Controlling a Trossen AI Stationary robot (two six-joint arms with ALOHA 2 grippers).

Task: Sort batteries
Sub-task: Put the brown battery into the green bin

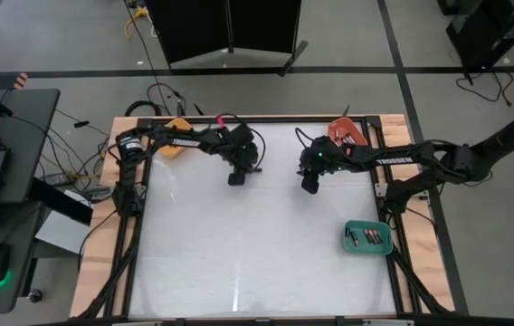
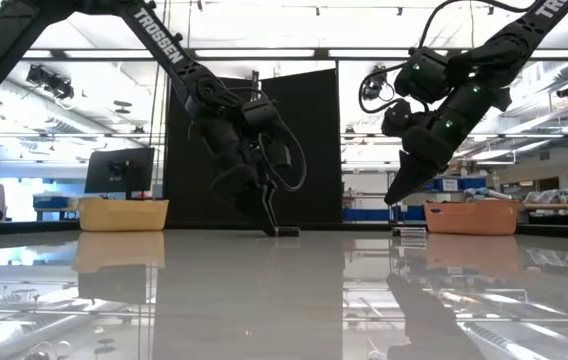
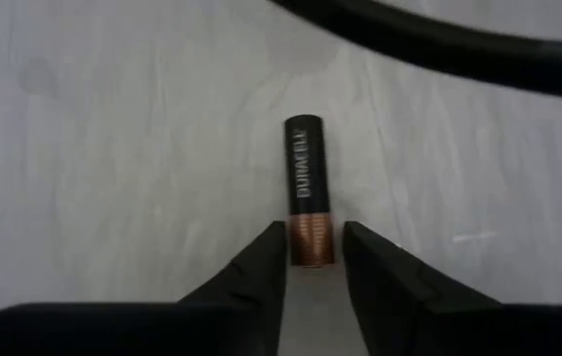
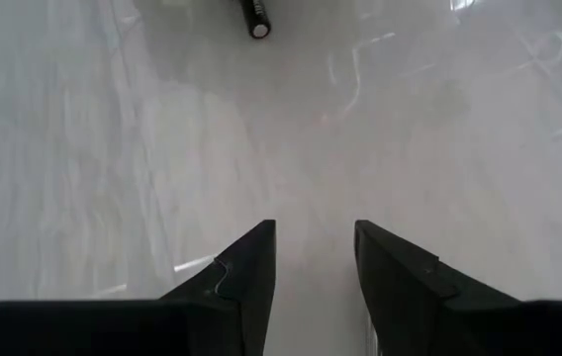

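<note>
From my remote seat, the left wrist camera gives what no other view does: the left gripper (image 3: 313, 259) has its two dark fingers narrowed around the copper-coloured end of a small black-and-copper cylindrical battery (image 3: 307, 190) lying flat on the white table (image 3: 113, 148). The fingertips sit close on either side of that end, not yet touching it. A thick black cable (image 3: 439, 44) crosses the far corner of that picture.

The right wrist camera shows the right gripper (image 4: 313, 259) with its fingers apart and nothing between them, over bare table, with the dark end of the same battery (image 4: 255, 16) cut off at the picture's edge, well ahead.

From above, the battery's dark end shows beside the left gripper. The left gripper (image 1: 237, 177) is down on the table's far-left middle, the right gripper (image 1: 309, 184) well apart to its right. Nearest me is a green rectangular tray (image 1: 367, 238) by the right edge, holding several tiny cells (image 1: 369, 237) too small to count. At the far corners sit a yellow-orange tray (image 1: 176, 148), half covered by the left arm, and a red-orange tray (image 1: 347, 132), partly behind the right arm.

At table height, the left gripper (image 2: 267, 226) touches down beside a small dark shape (image 2: 288, 231), while the right gripper (image 2: 395, 196) hangs clear of the surface.
</note>
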